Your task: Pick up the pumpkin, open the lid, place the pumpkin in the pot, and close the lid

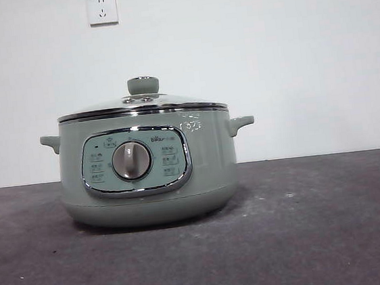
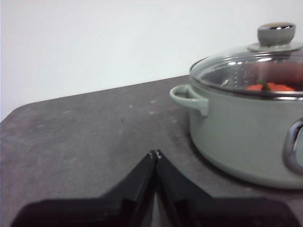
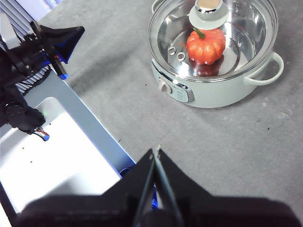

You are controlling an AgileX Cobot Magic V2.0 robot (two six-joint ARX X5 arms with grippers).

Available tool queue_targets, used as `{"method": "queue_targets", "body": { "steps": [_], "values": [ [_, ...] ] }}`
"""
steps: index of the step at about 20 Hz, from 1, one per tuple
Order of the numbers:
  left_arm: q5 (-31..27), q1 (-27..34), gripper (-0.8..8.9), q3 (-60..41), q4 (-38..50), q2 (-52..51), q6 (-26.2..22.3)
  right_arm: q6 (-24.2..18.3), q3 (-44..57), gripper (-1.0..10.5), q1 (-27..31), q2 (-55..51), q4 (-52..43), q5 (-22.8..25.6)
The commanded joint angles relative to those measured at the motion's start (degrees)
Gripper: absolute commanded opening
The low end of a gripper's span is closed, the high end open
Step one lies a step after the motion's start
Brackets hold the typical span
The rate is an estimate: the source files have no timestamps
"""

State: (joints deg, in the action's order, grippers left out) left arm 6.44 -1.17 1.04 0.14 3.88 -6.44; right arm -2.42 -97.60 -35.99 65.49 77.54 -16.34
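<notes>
the pot (image 1: pixel 150 181) sits on the dark grey table (image 1: pixel 322 237) with the lid (image 1: pixel 142 105) seated on its rim, pale green knob (image 1: pixel 143 85) upward. its chrome-framed control panel (image 1: pixel 135 162) faces the front camera, with a grey dial (image 1: pixel 131 161) in the middle and small button markings on either side; a short brand word sits above the dial to the right (too small to read). some faint whitish marks show on the pot wall just under the rim, also not legible.

the pumpkin (image 3: pixel 205 45) lies inside the pot, seen through the glass in the right wrist view, green stem toward the knob.

the left gripper (image 2: pixel 155 153) hangs beside the pot, apart from it, its jaws pressed together on nothing. the right gripper (image 3: pixel 156 151) hovers well above the table, away from the pot, jaws likewise closed and empty.

two white wall sockets (image 1: pixel 102 9) sit on the wall behind.
</notes>
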Motion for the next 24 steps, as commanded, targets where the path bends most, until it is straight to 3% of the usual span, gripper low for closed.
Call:
{"method": "queue_targets", "body": {
  "steps": [1,6,24],
  "values": [
    [-0.5,0.2,-0.04,-0.9,-2.3,-1.4,0.8,0.0,-0.1,0.0,0.0,-0.2,0.9,0.2],
    [-0.4,0.2,-0.04,-0.9,-10.3,-2.8,0.9,0.0,-0.1,0.0,0.0,-0.2,0.9,0.2],
    [-0.4,0.2,-0.04,-0.9,-10.3,-2.8,0.9,0.0,-0.1,0.0,0.0,-0.3,0.9,0.2]
  ]
}}
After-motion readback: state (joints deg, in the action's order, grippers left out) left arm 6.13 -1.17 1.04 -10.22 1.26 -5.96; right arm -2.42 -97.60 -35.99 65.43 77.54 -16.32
